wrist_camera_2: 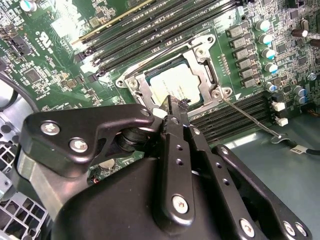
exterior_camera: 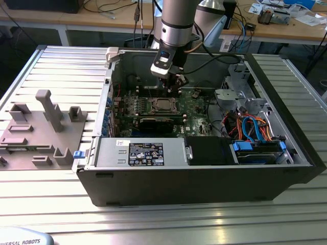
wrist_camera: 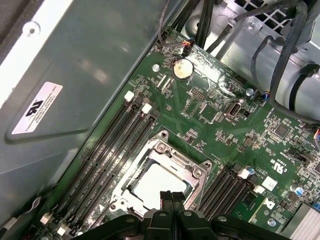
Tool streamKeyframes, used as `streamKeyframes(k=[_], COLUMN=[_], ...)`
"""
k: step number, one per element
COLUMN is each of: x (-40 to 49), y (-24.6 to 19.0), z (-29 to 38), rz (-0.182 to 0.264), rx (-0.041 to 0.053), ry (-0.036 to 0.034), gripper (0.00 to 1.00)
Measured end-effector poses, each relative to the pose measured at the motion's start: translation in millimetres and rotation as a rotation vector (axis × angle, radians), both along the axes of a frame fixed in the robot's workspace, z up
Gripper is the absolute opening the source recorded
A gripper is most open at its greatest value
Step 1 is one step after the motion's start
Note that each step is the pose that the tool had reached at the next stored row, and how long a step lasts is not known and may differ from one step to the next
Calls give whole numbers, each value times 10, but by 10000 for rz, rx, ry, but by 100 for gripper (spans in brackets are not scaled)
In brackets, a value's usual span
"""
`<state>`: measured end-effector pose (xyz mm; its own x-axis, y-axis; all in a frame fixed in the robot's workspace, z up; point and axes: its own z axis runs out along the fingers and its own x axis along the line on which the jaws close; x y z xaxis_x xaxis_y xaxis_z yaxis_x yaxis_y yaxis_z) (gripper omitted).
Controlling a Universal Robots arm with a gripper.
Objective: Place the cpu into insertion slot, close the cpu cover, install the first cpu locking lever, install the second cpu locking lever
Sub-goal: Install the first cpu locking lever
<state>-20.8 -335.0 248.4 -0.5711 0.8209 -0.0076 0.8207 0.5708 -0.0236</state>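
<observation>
The cpu (wrist_camera_2: 176, 82) lies flat in the insertion slot (exterior_camera: 162, 105) on the green motherboard (wrist_camera: 210, 90), its silver-grey top showing. The cpu cover (wrist_camera: 172, 154), a silvery frame, lies down around the chip with the top showing through its window. From one socket corner a thin lever rod (wrist_camera_2: 247, 114) sticks out across the nearby memory slots. My gripper (wrist_camera_2: 172, 102) hangs just above the socket's edge, its black fingers pressed together and holding nothing. In the first wrist view the gripper (wrist_camera: 167, 196) tips sit over the rim of the cpu (wrist_camera: 157, 182).
Long black memory slots (wrist_camera_2: 165, 30) flank the socket on both sides. A coin battery (wrist_camera: 182, 69) and cable bundles (wrist_camera: 280, 65) lie beyond it. The open case holds a power supply (exterior_camera: 145, 152) and blue-orange cables (exterior_camera: 250, 125). A grey fixture (exterior_camera: 46, 122) stands on the table at the exterior view's left.
</observation>
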Motion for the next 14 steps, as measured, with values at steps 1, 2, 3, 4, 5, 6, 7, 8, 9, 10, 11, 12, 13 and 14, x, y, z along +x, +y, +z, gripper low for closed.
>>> streamKeyframes(k=[1,2,3,4,5,6,7,8,9,10,11,12,13,14], x=[0,0,0,0,0,0,0,0,0,0,0,0,0,0], y=[0,0,0,0,0,0,0,0,0,0,0,0,0,0], z=[0,0,0,0,0,0,0,0,0,0,0,0,0,0], rz=[25,63,99,122,149,168,182,204,230,245,259,276,290,320], rx=[0,0,0,0,0,0,0,0,0,-1,0,0,0,0], ry=[0,0,0,0,0,0,0,0,0,0,0,0,0,0], gripper=[11,11,11,11,11,11,11,11,11,11,11,11,11,11])
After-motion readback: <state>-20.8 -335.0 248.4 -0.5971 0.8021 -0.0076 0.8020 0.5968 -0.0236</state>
